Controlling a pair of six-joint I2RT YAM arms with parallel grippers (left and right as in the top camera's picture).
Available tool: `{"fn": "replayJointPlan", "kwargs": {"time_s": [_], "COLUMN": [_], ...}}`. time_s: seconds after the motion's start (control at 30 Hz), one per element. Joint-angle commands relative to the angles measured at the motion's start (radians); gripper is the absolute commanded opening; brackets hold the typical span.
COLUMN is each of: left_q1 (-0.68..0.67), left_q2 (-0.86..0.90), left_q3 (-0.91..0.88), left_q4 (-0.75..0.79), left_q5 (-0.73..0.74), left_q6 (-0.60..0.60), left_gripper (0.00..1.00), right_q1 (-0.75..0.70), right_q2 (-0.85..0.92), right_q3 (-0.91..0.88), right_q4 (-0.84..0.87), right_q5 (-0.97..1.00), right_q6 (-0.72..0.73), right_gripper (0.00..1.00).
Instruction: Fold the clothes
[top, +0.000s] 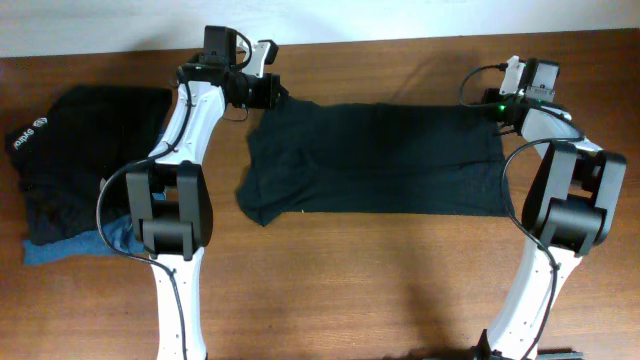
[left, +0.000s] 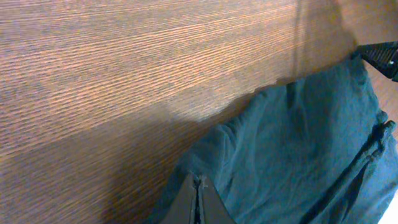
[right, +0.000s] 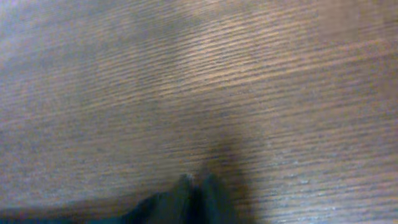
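A pair of black trousers lies spread flat across the middle of the wooden table. My left gripper (top: 278, 96) is at its far left corner, jaws shut on the trousers' edge (left: 198, 182); the dark fabric (left: 292, 155) spreads to the right in the left wrist view. My right gripper (top: 498, 106) is at the trousers' far right corner, jaws (right: 198, 182) closed on a bit of dark cloth (right: 149, 208) in a blurred right wrist view. A pile of other black clothes (top: 80, 150), one with white lettering, sits at the left.
A blue denim piece (top: 95, 243) pokes out under the left pile, beside the left arm. The right arm's base (top: 570, 200) stands at the table's front edge. Bare wood table (top: 380, 290) lies in front of the trousers.
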Motion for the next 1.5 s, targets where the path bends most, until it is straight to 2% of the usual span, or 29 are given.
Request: {"fn": "replayJointPlan", "kwargs": {"time_s": [0.0, 0.33, 0.63, 0.9, 1.0, 1.23, 1.47], "left_q1": [0.003, 0.003, 0.004, 0.015, 0.017, 0.019, 0.019], "left_q2": [-0.028, -0.029, -0.056, -0.1, -0.115, -0.123, -0.123], "left_q3": [0.019, 0.019, 0.019, 0.019, 0.019, 0.019, 0.019], "left_q4": [-0.001, 0.0, -0.002, -0.043, -0.077, -0.187, -0.223], "left_q5": [0.015, 0.014, -0.011, -0.011, -0.013, -0.125, -0.152], "left_q6": [0.001, 0.001, 0.001, 0.001, 0.002, 0.002, 0.009], "left_gripper": [0.01, 0.01, 0.0, 0.0, 0.0, 0.01, 0.01], "right_q1": [0.004, 0.004, 0.003, 0.002, 0.002, 0.001, -0.03], "right_q2": [0.031, 0.006, -0.151, -0.216, -0.216, -0.228, -0.24], "right_q3": [0.004, 0.005, 0.012, 0.012, 0.012, 0.028, 0.074], "right_q4": [-0.019, -0.058, -0.157, -0.214, -0.257, -0.423, -0.552], "right_q5": [0.002, 0.002, 0.004, 0.066, 0.063, 0.063, 0.063], "right_q6": [0.005, 0.005, 0.005, 0.005, 0.005, 0.005, 0.025], "right_gripper": [0.04, 0.04, 0.04, 0.04, 0.04, 0.04, 0.04]}}
